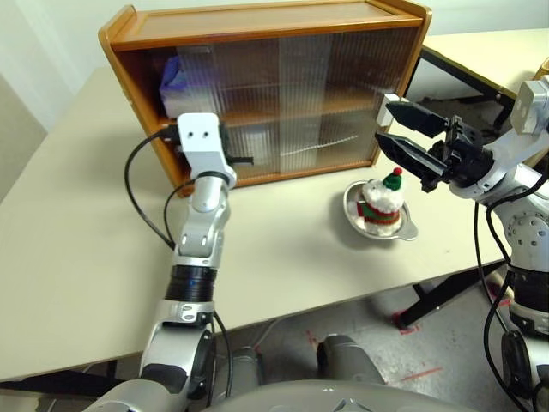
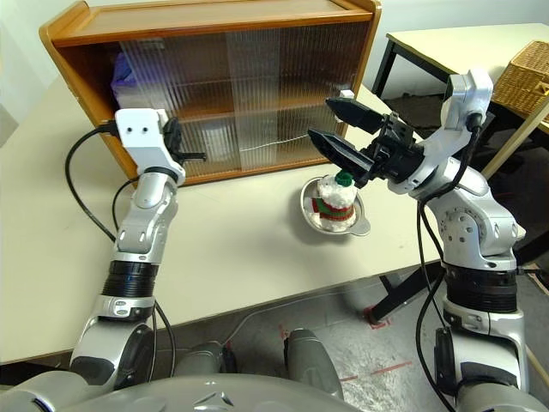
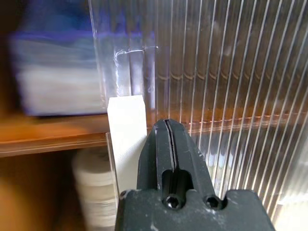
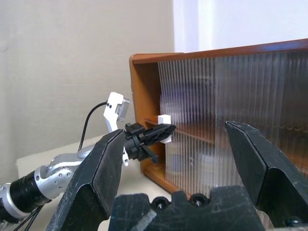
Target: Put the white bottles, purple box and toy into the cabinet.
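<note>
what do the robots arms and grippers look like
Both arms are jointed silver-grey metal segments with a black ribbed band on the forearm and loose black cables looping beside them. The left arm ends in a white boxy wrist block with two small dark holes. The left gripper and the right gripper each have two tapered matte-black fingers; screw heads show at the base.
</note>
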You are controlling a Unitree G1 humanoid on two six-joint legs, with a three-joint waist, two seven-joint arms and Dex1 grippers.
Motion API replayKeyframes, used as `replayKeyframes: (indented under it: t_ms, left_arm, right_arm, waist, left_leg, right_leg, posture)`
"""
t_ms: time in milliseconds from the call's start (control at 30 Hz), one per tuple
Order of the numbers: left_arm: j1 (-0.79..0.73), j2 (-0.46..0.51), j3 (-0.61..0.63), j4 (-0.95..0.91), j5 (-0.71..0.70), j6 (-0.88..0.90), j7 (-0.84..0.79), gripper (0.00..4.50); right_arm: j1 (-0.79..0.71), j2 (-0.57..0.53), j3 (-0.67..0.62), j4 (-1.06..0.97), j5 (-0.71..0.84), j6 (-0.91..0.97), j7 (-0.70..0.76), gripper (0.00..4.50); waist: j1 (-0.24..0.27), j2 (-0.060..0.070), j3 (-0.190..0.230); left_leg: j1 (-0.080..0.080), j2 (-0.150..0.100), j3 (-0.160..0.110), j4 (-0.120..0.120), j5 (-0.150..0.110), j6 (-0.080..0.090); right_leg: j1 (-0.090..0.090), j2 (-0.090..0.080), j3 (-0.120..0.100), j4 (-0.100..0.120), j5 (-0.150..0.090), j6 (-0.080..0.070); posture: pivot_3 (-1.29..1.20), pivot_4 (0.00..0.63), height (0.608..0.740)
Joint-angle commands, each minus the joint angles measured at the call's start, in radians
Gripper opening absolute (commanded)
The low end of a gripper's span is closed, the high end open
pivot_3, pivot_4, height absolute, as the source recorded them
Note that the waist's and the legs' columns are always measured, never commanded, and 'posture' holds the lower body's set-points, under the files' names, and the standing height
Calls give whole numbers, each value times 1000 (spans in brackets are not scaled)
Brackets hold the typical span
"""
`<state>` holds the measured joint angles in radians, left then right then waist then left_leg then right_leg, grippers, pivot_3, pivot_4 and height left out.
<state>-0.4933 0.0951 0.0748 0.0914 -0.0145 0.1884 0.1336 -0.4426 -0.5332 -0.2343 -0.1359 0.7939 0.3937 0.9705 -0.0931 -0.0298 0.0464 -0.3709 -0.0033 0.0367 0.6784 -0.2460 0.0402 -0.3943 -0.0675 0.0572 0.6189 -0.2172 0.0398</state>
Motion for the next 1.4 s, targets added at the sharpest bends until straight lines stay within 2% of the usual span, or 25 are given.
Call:
replayKeyframes:
  t_ms: [33,667,733,867,933,1033,1167,1233,1300,1400]
  left_arm:
    - [23,26,50,-28,15,34,28,36]
    - [84,81,120,-146,9,114,31,36]
    - [84,69,115,-153,-35,105,-10,36]
    - [98,61,30,-211,-161,65,-234,36]
    - [110,84,-9,-252,-207,50,-354,414]
    - [113,122,-11,-277,-301,51,-503,1342]
    - [101,235,52,-279,-538,129,-783,2943]
    - [97,298,74,-254,-577,126,-877,3737]
    - [97,351,104,-241,-652,161,-968,4500]
    - [99,413,134,-225,-706,182,-1058,4500]
  right_arm:
    - [-21,8,22,22,-7,3,14,4500]
    - [-52,15,43,64,-13,6,38,4500]
    - [-56,17,43,68,-15,5,40,4500]
    - [-62,20,43,77,-18,4,43,4500]
    - [-59,21,40,77,-19,1,42,4500]
    - [-52,23,30,71,-19,4,29,4500]
    - [-37,8,-14,65,-20,35,-60,4500]
    - [-39,-22,-33,90,-17,88,-108,4126]
    - [-30,-60,-53,111,-39,114,-147,3517]
    - [-13,-121,-77,143,-91,136,-206,2356]
  waist:
    - [4,-1,0]
    - [35,-3,2]
    - [36,-3,1]
    - [58,-3,1]
    - [63,-4,1]
    - [69,-4,1]
    - [63,-4,1]
    - [57,-4,1]
    - [57,-4,1]
    - [56,-4,1]
  left_leg:
    - [0,0,0,0,0,0]
    - [-1,0,2,-7,0,0]
    - [-1,0,2,-11,0,0]
    - [-2,0,2,-13,0,0]
    - [-5,0,3,-13,0,0]
    - [-7,-1,4,-12,0,0]
    - [-10,0,4,-12,1,1]
    - [-10,0,4,-13,2,3]
    - [-10,0,4,-13,2,4]
    - [-10,0,4,-13,2,4]
  right_leg:
    - [0,0,0,0,0,0]
    - [-4,-1,1,-2,0,0]
    - [-5,-1,2,-3,0,0]
    - [-8,0,2,-2,-2,-3]
    - [-11,0,2,-2,-2,-4]
    - [-11,-1,3,-2,-3,-5]
    - [-14,-1,3,-3,-4,-6]
    - [-15,-1,3,-2,-5,-7]
    - [-15,-1,3,-2,-6,-8]
    - [-14,-1,3,-2,-8,-5]
  posture:
    - [-14,0,740]
    - [25,0,740]
    - [25,0,740]
    - [24,0,740]
    - [21,0,740]
    - [10,0,740]
    - [10,0,740]
    - [-11,0,740]
    - [-20,0,740]
    - [-25,0,740]
